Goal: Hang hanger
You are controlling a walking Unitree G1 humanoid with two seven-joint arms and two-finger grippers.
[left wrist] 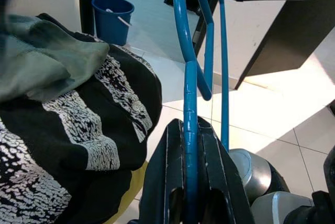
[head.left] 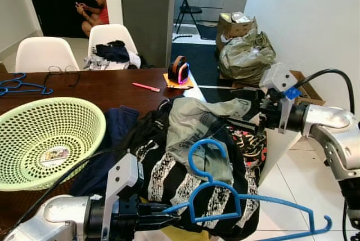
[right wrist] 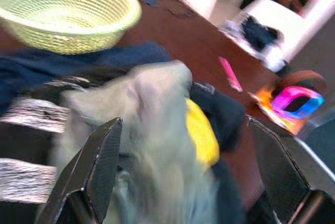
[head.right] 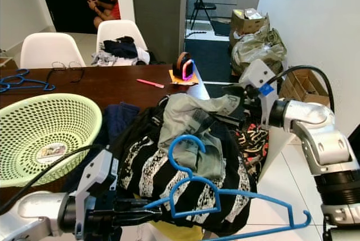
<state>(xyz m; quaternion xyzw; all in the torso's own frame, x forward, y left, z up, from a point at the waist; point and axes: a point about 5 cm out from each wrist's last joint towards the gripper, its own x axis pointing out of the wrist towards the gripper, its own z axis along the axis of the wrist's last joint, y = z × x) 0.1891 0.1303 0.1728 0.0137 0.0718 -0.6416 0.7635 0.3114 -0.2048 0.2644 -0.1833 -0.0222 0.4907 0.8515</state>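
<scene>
My left gripper (head.left: 170, 218) is shut on one end of a blue plastic hanger (left wrist: 189, 93), whose hook (head.left: 191, 165) curls up over a pile of clothes at the table's near right corner. The hanger is held level above a black-and-white patterned garment (head.left: 163, 179). A grey-green garment (head.left: 197, 123) lies on top of the pile. Beyond it, my right gripper (head.left: 241, 120) is open at that garment's right edge; in the right wrist view its fingers (right wrist: 99, 150) stand wide apart over the cloth, gripping nothing.
A pale green mesh basket (head.left: 45, 139) sits on the brown table (head.left: 112, 89), with more blue hangers (head.left: 19, 86) far left. White chairs (head.left: 45, 52), a seated person (head.left: 95, 13), bags and boxes (head.left: 244, 49) and a white wall (head.left: 304, 21) lie beyond.
</scene>
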